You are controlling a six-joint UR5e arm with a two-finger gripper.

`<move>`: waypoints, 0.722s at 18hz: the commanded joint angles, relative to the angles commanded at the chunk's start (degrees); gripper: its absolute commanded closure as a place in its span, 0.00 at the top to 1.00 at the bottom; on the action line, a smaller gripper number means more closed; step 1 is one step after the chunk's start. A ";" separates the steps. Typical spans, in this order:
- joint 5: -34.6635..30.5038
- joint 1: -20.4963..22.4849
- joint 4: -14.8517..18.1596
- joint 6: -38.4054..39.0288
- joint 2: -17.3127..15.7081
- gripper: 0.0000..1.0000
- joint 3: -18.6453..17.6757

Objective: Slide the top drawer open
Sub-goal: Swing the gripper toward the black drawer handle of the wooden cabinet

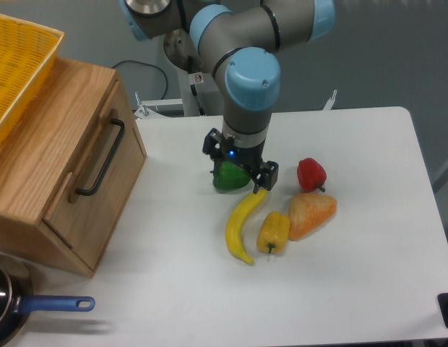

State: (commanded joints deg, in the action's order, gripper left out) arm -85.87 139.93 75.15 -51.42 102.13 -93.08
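While the gripper point(242, 176) hangs over the green pepper point(228, 177) at the middle of the white bench point(354, 289), its jaws are wide open. The top drawer point(101, 155) is seen shut in the oak cabinet at the left, its black bar handle point(101, 157) well apart from the gripper. A banana point(242, 224), yellow pepper point(273, 231) and red pepper point(311, 173) lie nearby.
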 joint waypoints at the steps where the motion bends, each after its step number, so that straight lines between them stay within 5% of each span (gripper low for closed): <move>1: 0.17 -0.36 0.00 0.00 -0.09 1.00 0.17; 13: 7.47 -1.76 3.08 8.34 -0.27 1.00 0.97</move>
State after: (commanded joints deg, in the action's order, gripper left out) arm -78.40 138.17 78.22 -43.07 101.87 -92.11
